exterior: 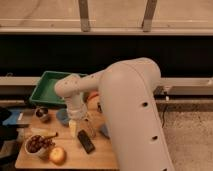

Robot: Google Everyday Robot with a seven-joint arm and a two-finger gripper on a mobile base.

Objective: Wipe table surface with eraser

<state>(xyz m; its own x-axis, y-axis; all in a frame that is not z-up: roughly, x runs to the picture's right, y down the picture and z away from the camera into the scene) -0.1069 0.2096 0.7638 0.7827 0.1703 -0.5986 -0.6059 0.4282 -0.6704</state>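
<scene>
The eraser point(86, 141), a flat black block, lies on the light tan wooden table surface point(95, 159), near its middle front. My gripper point(74, 128) hangs from the white arm's wrist, just above the table, up and to the left of the eraser and apart from it. The large white arm body hides the right part of the table.
A green tray point(49, 84) stands at the back left. On the table are a small dark bowl point(41, 114), a blue dish point(62, 116), a bowl of dark fruit point(36, 144), a yellow-orange fruit point(57, 155) and an orange bowl point(92, 98), partly hidden by the arm.
</scene>
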